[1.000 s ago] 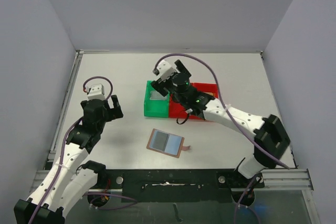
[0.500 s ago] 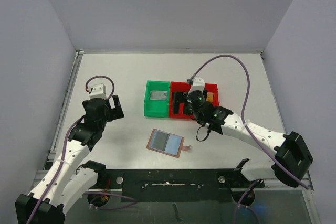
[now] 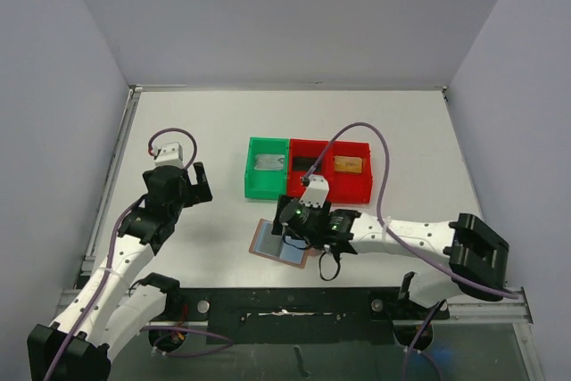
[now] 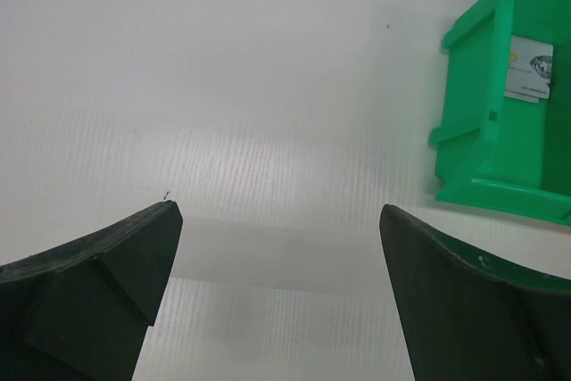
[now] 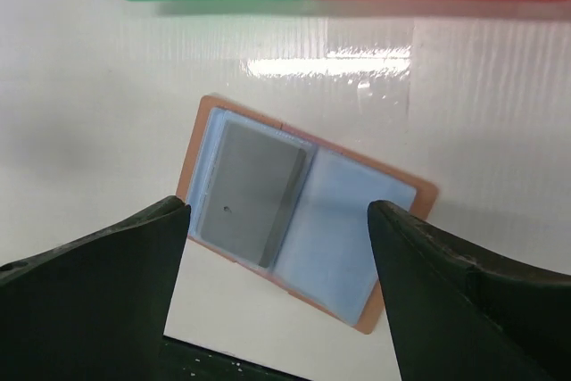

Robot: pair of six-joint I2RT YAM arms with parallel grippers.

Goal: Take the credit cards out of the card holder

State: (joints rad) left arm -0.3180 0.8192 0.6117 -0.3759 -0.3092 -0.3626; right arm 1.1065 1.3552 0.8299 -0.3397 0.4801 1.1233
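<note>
While the right gripper [image 5: 278,211] hangs over the card holder [image 5: 343,238], its jaws stand wide apart with nothing between them – one finger shows on each side of the open holder in the right wrist view. The card holder lies flat and opened out on the white table [image 3: 401,131], turned askew, nearer the arms than the two bins and apart from them. Its tan edge frames two pale blue pockets. A grey card [image 5: 250,194] sits in the left pocket; the right pocket shows only the pale blue lining.

Behind the holder, the green bin [image 3: 266,186] and the red bin [image 3: 330,192] stand side by side, touching. A silver card [image 3: 268,163] lies flat in the green bin. In the red bin a black card [image 3: 308,164] lies toward the left and a gold-tan card [image 3: 348,164] toward the right.

Well to the left of the green bin, the left gripper [image 4: 278,213] hovers above bare table – its jaws are spread as wide as the right one's and grip nothing. From the left wrist view the green bin stands at the upper right, with the silver card visible inside.
</note>
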